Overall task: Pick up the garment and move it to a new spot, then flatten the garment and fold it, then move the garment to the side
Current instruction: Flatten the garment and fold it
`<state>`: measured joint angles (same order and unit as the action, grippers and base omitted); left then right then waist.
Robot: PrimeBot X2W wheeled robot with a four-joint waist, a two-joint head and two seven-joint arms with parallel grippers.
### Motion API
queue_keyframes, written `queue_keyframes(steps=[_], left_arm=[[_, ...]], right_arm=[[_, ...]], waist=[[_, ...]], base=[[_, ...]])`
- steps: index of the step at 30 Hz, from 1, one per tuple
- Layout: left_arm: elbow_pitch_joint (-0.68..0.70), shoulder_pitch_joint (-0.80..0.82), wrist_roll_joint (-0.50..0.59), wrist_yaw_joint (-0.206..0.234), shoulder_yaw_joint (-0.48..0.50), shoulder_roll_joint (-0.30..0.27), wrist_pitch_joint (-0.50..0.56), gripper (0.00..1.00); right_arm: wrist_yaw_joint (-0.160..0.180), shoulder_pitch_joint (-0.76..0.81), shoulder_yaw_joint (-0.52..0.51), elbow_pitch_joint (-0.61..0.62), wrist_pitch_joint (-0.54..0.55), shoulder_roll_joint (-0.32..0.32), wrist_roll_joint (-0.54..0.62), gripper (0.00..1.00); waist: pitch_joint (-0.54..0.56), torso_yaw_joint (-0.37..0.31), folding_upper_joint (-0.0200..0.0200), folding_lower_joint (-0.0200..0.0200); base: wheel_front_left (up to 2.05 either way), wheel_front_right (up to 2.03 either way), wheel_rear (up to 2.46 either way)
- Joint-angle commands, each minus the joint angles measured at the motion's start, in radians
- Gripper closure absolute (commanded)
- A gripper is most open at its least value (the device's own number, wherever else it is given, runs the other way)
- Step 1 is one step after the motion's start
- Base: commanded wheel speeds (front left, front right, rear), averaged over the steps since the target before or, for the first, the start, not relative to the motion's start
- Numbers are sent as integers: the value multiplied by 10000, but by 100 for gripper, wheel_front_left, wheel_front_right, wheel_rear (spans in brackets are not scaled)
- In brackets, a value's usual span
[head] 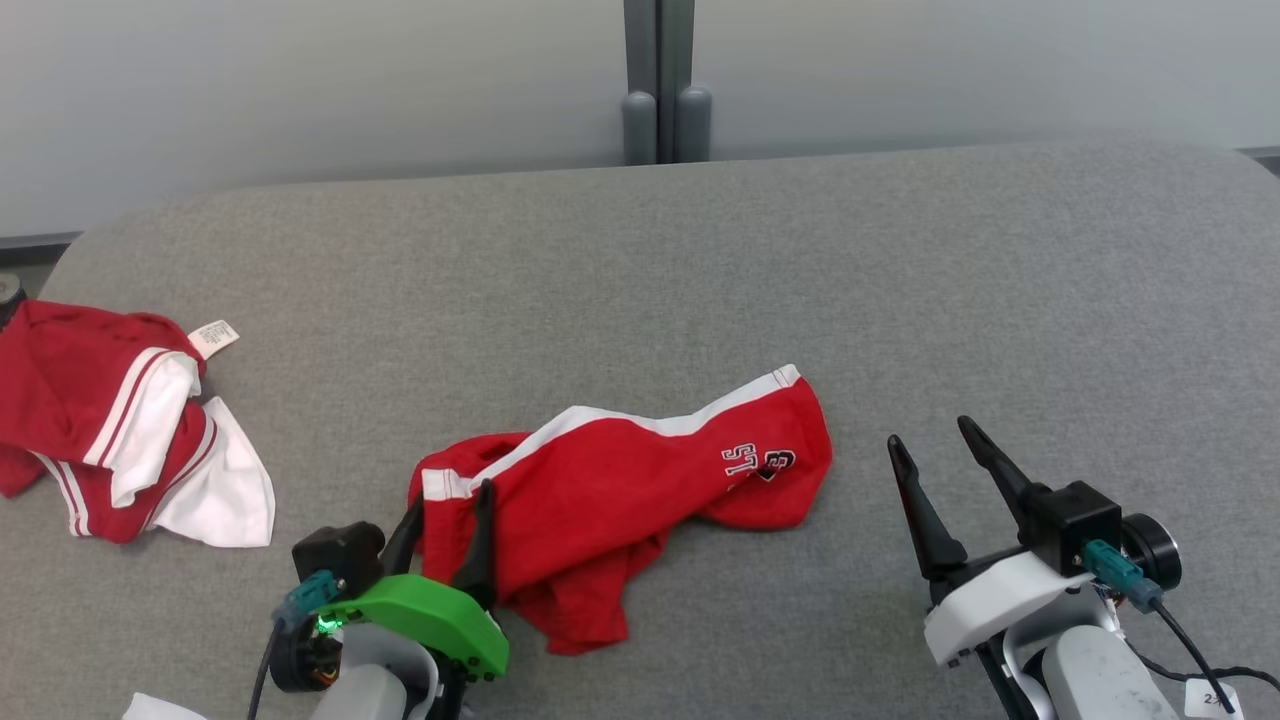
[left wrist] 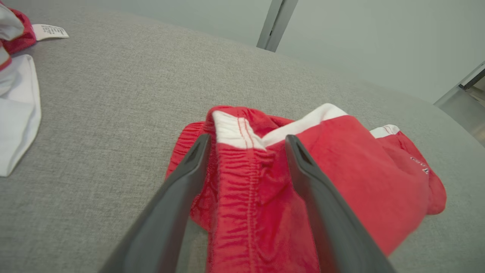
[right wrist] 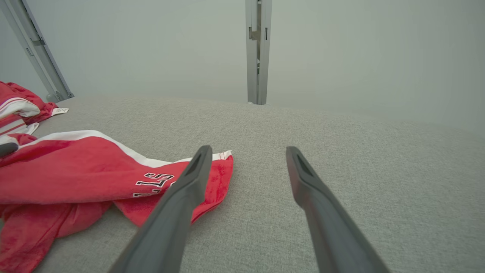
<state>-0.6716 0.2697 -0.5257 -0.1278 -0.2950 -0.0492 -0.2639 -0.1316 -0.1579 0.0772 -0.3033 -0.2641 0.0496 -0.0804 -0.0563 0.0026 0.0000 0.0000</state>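
Head view: left tool (head: 450,498) wide apart astride the garment (head: 620,480); right tool (head: 929,430) likewise, empty.

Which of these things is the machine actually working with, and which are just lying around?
In the job: red shorts, centre; left pincer, open astride their waistband; right pincer, open beside them.

Lying about: crumpled red-and-white garment, left on the table; grey post behind.
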Motion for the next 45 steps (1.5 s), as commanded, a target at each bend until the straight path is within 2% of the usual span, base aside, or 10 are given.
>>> queue_keyframes(steps=[1,5,10,13,14,15,19,28,44,45], left_arm=[[-48,145,-336,-45,-76,-35,-8,0],[-51,294,-803,-41,-338,-102,-8,2],[176,337,-1134,-39,-477,-195,-6,24],[244,323,-1248,-40,-528,-247,-8,57],[251,325,-1284,-40,-535,-247,-8,64],[279,346,-1348,-40,-523,-260,-8,83],[470,406,-1359,-40,-448,-274,-8,100],[762,680,-1132,-41,-564,-267,-8,100],[1015,1472,-1303,-41,-1612,-131,-8,100],[1021,1484,-1337,-41,-1638,-122,-8,100]], right_arm=[[18,15,17,-39,-2,28,-64,0],[18,74,16,-29,-2,28,-49,0],[18,147,23,-21,-2,26,-48,0],[18,151,44,-35,-2,26,-66,0],[18,143,51,-38,-2,28,-73,0],[18,127,59,-36,-2,28,-73,0],[18,32,8,-66,-2,27,-37,0],[19,-1424,195,-1293,-2,107,256,0],[19,-5046,-71,-5893,569,100,1111,0],[19,-5152,-137,-6102,575,91,1199,5]], waist=[[-3,10,0,0],[-15,45,0,0],[-53,112,0,0],[-83,144,0,0],[-98,152,0,0],[-118,164,0,0],[-226,281,0,0],[-860,751,0,0],[-2097,1611,0,0],[-2125,1633,0,0]], base=[[0,0,0],[0,0,0],[0,0,0],[0,0,0],[0,0,0],[0,0,0],[0,0,0],[0,0,0],[0,0,0],[0,0,0]])
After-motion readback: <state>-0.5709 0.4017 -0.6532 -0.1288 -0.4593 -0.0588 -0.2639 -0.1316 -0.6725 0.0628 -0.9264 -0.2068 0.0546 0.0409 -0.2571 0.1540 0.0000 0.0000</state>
